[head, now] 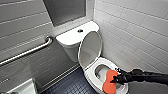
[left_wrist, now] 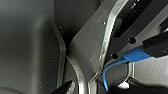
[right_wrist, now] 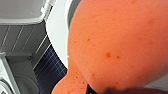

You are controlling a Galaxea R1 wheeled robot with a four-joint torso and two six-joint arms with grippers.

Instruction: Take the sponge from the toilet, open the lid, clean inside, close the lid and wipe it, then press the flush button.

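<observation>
The sponge (head: 109, 80) is seen clamped in the right end effector (head: 117, 79), which is clenched on its edge, and it is held low over the front rim of the toilet (head: 88, 73), partly above the open bowl. A risk is judged here: the hold is taken at one side only, so if the sponge is pressed hard against the ceramic it could be twisted out of the grasp and dropped into the water. A scrape of the dark end effector on the glossy rim is also to be feared if the arm is lowered too far. The sponge is shown bright orange, soft and rounded, waisted in the middle in the head view. In the right wrist view its surface (right_wrist: 117, 45) is seen finely pitted with a few darker specks, and no bluish face can be made out. Further out, the lid (head: 90, 48) is found raised and leaning back against the tank (head: 72, 37), and a careless sweep could knock it down onto the arm. The flush button (head: 80, 31) is set in the tank top, well apart from the sponge. A metal grab bar (head: 30, 51) is fixed to the tiled wall beside the toilet, above the dark tiled floor (head: 72, 86). The left end effector (left_wrist: 92, 89) is wide open.
</observation>
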